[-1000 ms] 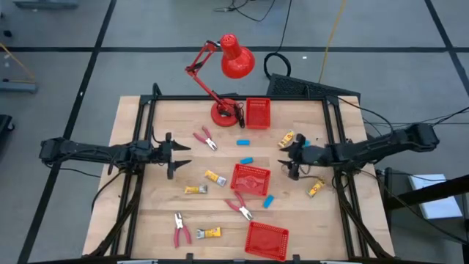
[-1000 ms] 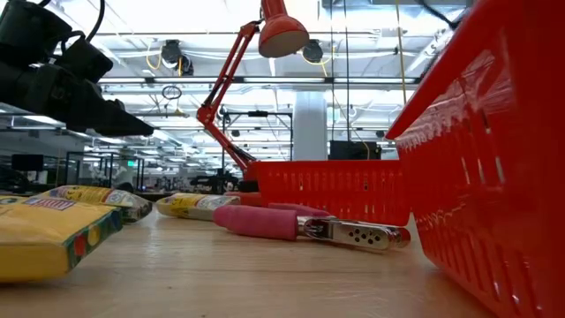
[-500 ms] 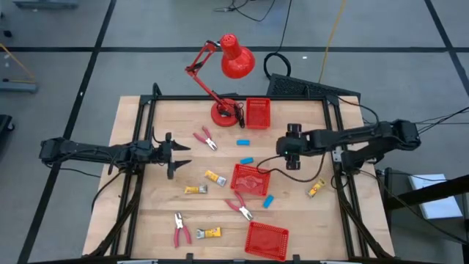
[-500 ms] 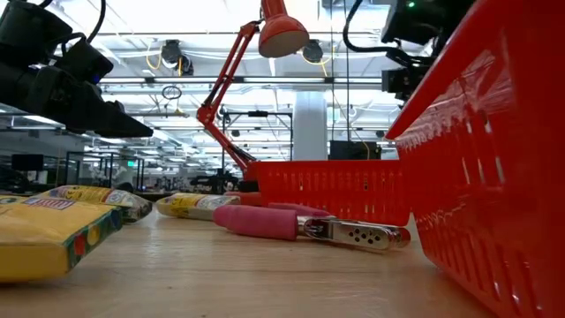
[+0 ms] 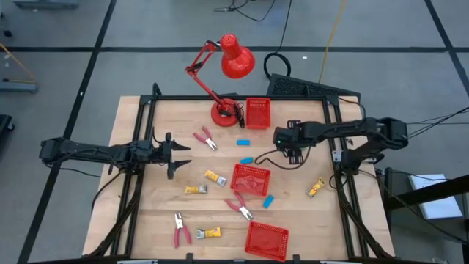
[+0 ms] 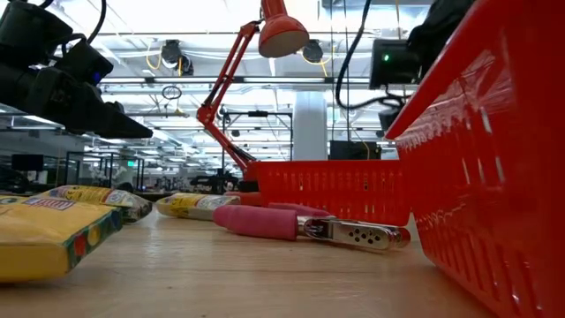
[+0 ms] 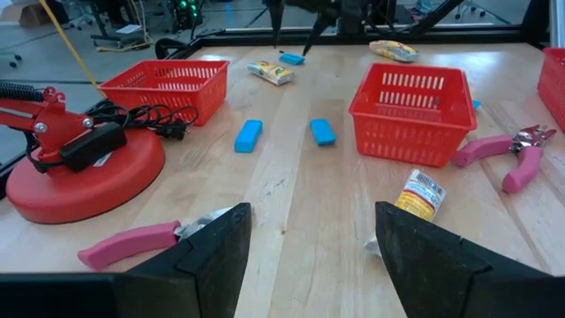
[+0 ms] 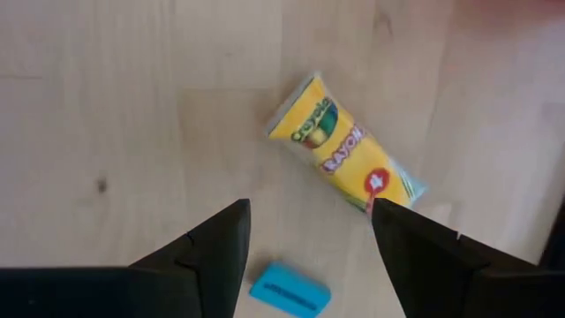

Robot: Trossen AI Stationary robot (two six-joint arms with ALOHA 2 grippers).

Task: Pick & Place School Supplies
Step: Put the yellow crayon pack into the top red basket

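Observation:
My right gripper (image 5: 282, 139) hangs open above the table's far right part, fingers pointing down. Straight below it, in the right wrist view, lie a yellow crayon pack (image 8: 344, 146) and a light-blue eraser (image 8: 290, 290); the open gripper (image 8: 309, 256) touches neither. My left gripper (image 5: 176, 154) waits open and level at the table's left (image 7: 309, 265). More yellow packs (image 5: 215, 177) (image 5: 316, 188), blue erasers (image 5: 247, 159) (image 5: 268, 199) and red-handled pliers (image 5: 206, 138) (image 5: 240, 207) lie flat on the wood.
Three red mesh baskets stand on the table: far (image 5: 257, 112), middle (image 5: 250, 179), near (image 5: 266, 240). The red desk lamp's base (image 5: 223, 111) sits at the far edge beside the far basket. Another pair of pliers (image 5: 182, 229) and a yellow pack (image 5: 209, 233) lie near the front left.
My right gripper has moved from the right side toward the table's far edge and a little left, sinking and tipping from level to pointing down over the crayon pack. My left arm has kept still, and no object has moved.

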